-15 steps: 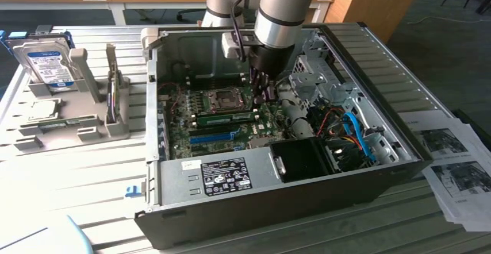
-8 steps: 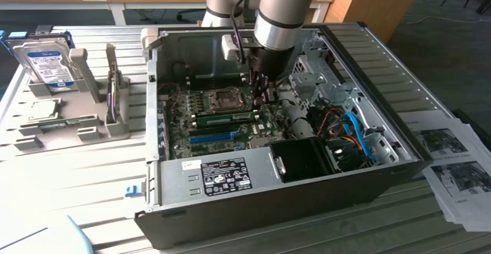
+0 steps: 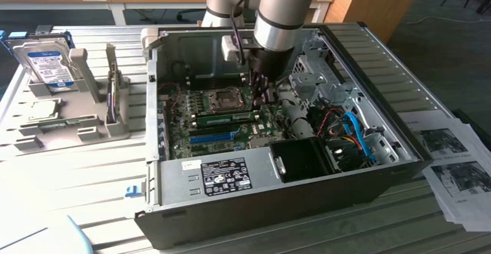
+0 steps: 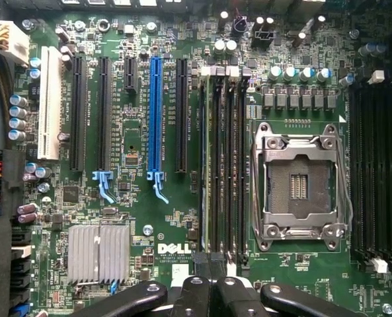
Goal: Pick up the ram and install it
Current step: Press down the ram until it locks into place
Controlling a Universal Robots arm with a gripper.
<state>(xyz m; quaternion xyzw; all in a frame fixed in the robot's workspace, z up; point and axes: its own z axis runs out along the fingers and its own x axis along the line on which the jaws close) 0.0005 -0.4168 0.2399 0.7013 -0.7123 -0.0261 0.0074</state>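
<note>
Inside the open grey metal computer case (image 3: 253,193) on the slatted table (image 3: 77,173), the thin green ram stick (image 3: 226,118) (image 4: 207,165) with dark chips sits in a black memory slot, at 6 o'clock of the square silver processor socket (image 3: 223,98) (image 4: 299,187). The hand (image 3: 261,96) (image 4: 209,269) hangs at the socket's 3 o'clock, fingers together over the stick's end; I cannot tell whether they touch it.
</note>
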